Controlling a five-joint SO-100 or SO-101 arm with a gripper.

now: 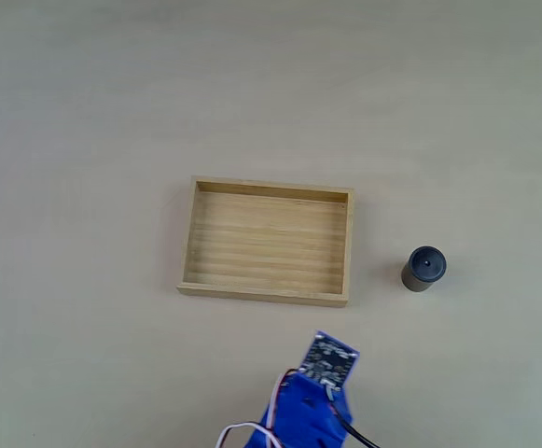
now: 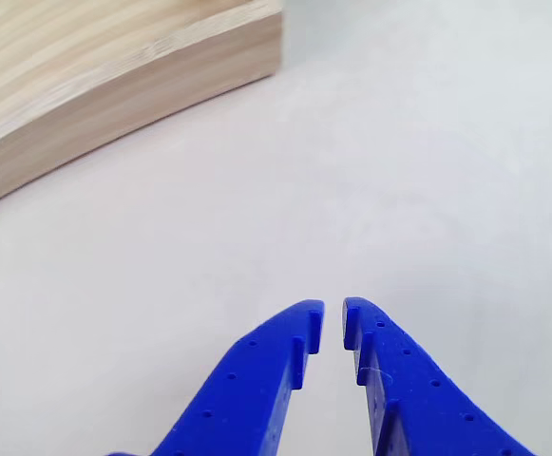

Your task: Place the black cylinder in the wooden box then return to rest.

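The wooden box (image 1: 268, 293) lies empty in the middle of the table in the fixed view; its outer wall and corner (image 2: 114, 90) fill the top left of the other view. The black cylinder (image 1: 423, 269) stands upright on the table, to the right of the box and apart from it. My blue arm (image 1: 310, 401) comes in from the bottom edge, below the box's right half, with a square circuit board on top. The gripper (image 2: 333, 318) has its blue fingertips nearly together over bare table, holding nothing.
The pale table surface (image 1: 112, 112) stretches on all sides of the box. White, red and black wires (image 1: 243, 431) trail from the arm at the bottom edge.
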